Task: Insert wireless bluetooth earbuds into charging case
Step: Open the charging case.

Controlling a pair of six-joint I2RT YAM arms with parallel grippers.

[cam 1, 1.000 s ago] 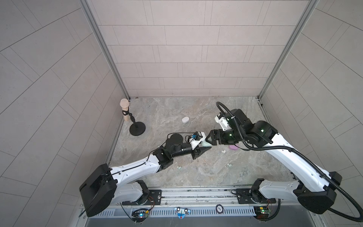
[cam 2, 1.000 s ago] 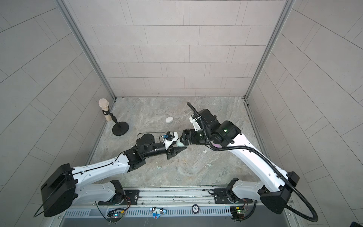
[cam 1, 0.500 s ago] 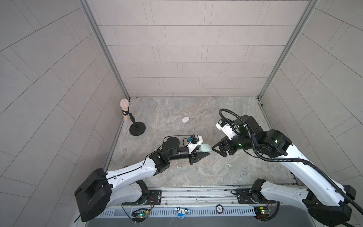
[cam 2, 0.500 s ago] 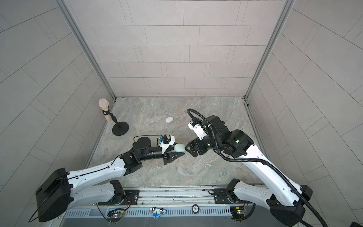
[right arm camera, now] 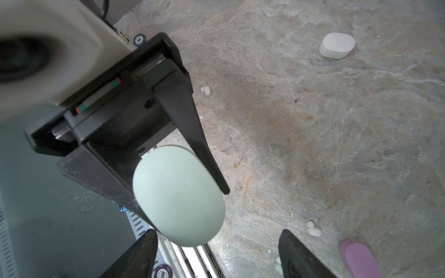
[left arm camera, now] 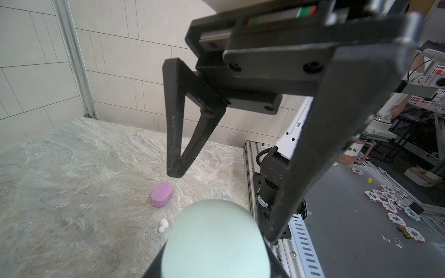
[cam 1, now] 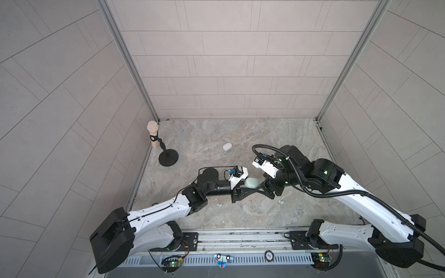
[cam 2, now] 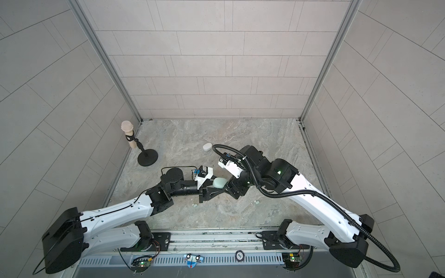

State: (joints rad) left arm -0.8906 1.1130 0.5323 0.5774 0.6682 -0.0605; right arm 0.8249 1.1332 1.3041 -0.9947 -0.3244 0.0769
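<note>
My left gripper (cam 1: 255, 187) is shut on a mint-green pill-shaped charging case (cam 1: 251, 183), held above the table's front middle; the left wrist view shows this case (left arm camera: 214, 240) filling the space between the jaws. My right gripper (cam 1: 263, 189) faces it, open. In the right wrist view the case (right arm camera: 178, 197) sits just ahead of the right gripper (right arm camera: 216, 255), nearer one finger (right arm camera: 134, 257). Earbuds lie loose on the table: a mint one (cam 1: 219, 205), another mint one (cam 1: 280, 202), a white pair (right arm camera: 206, 90) and white ones (right arm camera: 313, 228).
A white case (cam 1: 227, 146) lies further back on the marble table (cam 1: 277, 134). A lilac case (left arm camera: 162, 194) lies near the right arm. A microphone on a black stand (cam 1: 166, 154) stands at the back left. Walls close in three sides.
Both grippers have come toward the front edge with the mint case still in the left one. The right gripper stays open in front of the case, its jaws a little narrower.
</note>
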